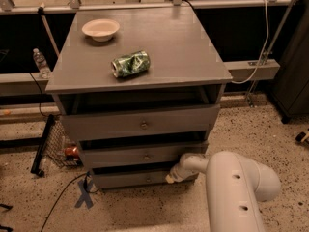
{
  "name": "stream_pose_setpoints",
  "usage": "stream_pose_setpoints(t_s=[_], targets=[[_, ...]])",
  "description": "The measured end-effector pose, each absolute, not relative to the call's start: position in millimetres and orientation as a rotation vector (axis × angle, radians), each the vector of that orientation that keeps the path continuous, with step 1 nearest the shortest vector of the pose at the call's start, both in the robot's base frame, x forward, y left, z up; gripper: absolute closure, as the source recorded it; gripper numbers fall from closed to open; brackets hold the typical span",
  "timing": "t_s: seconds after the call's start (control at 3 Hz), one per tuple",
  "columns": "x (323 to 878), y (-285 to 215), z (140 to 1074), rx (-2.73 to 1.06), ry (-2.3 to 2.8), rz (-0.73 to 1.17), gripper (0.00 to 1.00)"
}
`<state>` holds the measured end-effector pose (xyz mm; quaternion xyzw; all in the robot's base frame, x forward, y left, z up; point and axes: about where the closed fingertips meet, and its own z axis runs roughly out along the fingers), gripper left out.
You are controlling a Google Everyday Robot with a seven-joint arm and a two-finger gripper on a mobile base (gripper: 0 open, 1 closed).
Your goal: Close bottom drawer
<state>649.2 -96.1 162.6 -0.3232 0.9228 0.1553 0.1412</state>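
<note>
Bench, grey wood, flat top over three stacked drawers, standing on a speckled floor. Top surface carries a pale shallow bowl near the far left corner and a crushed green can lying on its side nearer the front edge, the two well apart. Top drawer: widest, a deep dark gap showing above its front. Middle drawer: narrower, a thinner dark gap above. Bottom drawer: lowest of the three, just above the floor, a dark strip showing over its plain grey front. Tool: at the right end of the bottom drawer's front, up against it; whether released or clenched cannot be told. White arm: reaches in from the lower right, its thick rounded segment filling that corner. Left of the bench: a wire basket with something red inside, and a clear plastic bottle standing further back. Blue tape cross on the floor before the bench's left front corner.
</note>
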Motion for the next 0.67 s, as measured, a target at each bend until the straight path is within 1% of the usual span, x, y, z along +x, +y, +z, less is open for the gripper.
stream_pose_setpoints(t_s=[0.33,0.67], targets=[[636.0,-108.3,151.2,-0.913,2.742,0.447,1.0],[622.4,-144.8,150.3,-0.803,2.823,0.387,1.0]])
